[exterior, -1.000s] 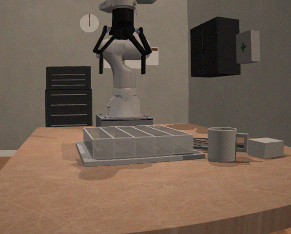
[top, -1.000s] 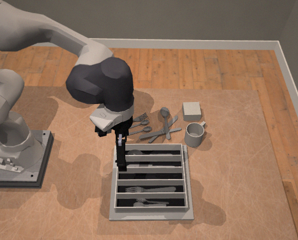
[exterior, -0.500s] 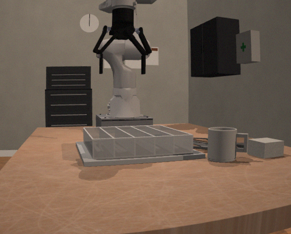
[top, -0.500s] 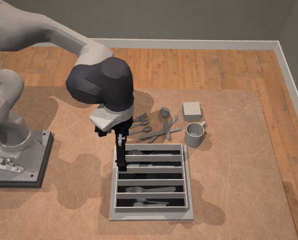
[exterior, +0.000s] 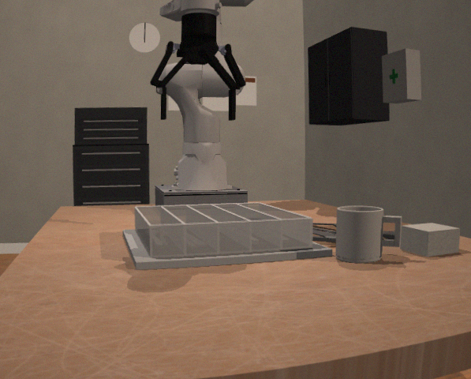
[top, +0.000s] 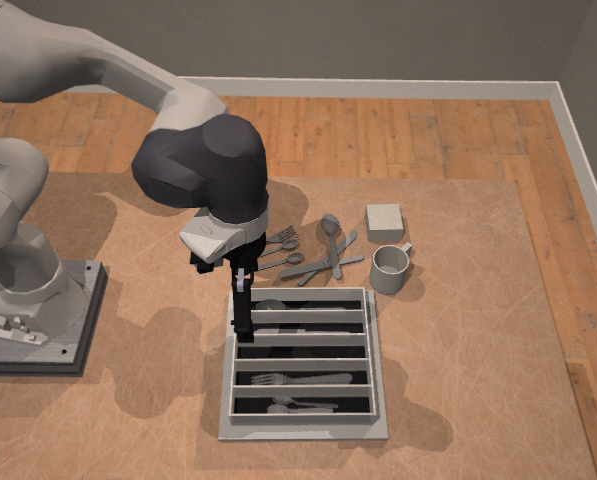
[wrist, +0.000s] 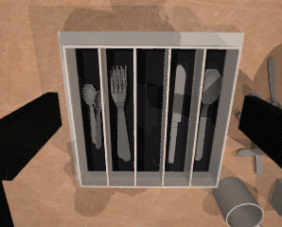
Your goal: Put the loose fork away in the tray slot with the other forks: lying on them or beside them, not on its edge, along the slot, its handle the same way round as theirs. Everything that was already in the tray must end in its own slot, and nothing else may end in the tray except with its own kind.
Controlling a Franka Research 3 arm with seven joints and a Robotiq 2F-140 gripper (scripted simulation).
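While the jaws hang wide open and empty above the tray (top: 303, 431) – five slots, one fork (wrist: 120, 113) inside – one loose fork (top: 283, 235) lies on the bench (top: 469, 335).

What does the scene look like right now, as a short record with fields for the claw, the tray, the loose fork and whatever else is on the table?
claw: open, empty, high above the tray
tray: five slots; small spoons, fork, empty slot, knife, large spoon
loose fork: on the table beyond the tray, partly under the arm
other loose cutlery: spoons and knives in a crossed pile
mug: upright beside the tray
block: behind the mug
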